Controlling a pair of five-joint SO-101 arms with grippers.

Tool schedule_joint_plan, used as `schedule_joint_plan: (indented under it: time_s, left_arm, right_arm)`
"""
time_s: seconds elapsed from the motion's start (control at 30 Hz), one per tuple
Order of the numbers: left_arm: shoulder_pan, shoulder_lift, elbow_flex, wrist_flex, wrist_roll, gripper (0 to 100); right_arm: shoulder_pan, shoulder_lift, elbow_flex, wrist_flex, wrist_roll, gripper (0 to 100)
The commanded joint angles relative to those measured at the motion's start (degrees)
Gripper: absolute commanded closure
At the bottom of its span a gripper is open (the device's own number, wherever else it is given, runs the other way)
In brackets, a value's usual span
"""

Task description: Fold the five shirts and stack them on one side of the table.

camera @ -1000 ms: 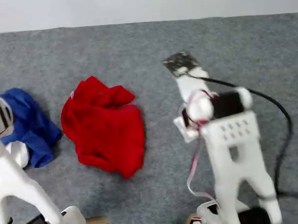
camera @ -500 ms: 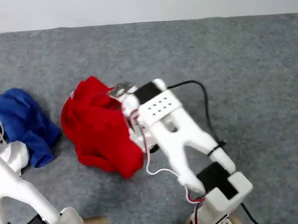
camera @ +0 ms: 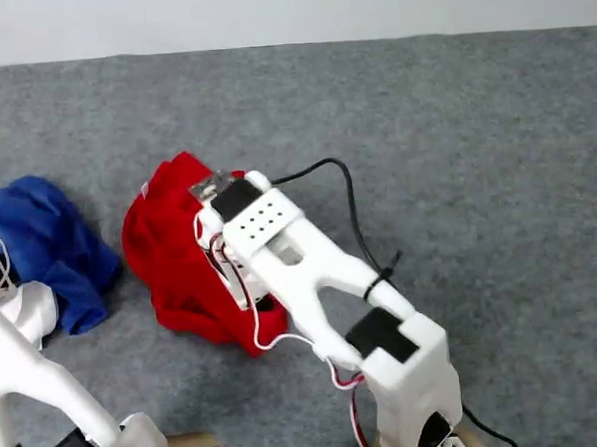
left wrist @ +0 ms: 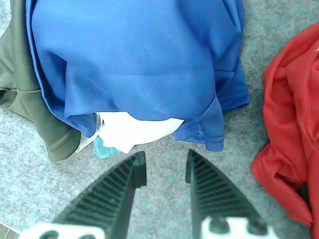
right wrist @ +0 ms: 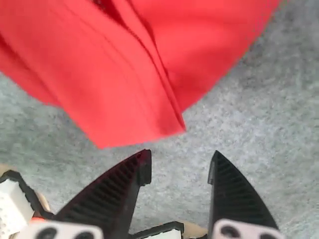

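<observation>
Nearby, blue shirt (left wrist: 139, 59) over olive shirt (left wrist: 15, 79).

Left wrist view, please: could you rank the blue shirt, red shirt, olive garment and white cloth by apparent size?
1. blue shirt
2. red shirt and olive garment: both cut off by the frame, too alike to rank
3. white cloth

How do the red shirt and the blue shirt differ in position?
The red shirt lies directly on the table; the blue shirt covers an olive garment and a white cloth. The red shirt lies nearer the middle, the blue shirt farther left. Both are crumpled.
</observation>
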Motion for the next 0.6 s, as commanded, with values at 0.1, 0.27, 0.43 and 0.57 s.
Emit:
schedule_joint_plan:
  time_s: [0.1, 0.27, 0.43, 0.57]
  left_arm:
    - [-0.4, -2.1, -0.1, -0.9, -0.3, 87]
    - [-0.4, -2.1, -0.1, -0.9, -0.3, 87]
    - [-0.4, -1.8, -0.1, -0.9, -0.3, 87]
    - [-0.4, -2.0, 0.8, -1.2, -0.3, 87]
  right_arm:
    - [-0.5, 3.7, -6.6, -0.8, -0.5, 81.1]
    - [-0.5, 8.0, -9.2, -0.9, -0.5, 81.1]
    - [-0.8, 11.8, -10.5, -0.9, -0.5, 81.2]
    - [-2.5, 13.1, -10.5, -0.9, -0.5, 81.2]
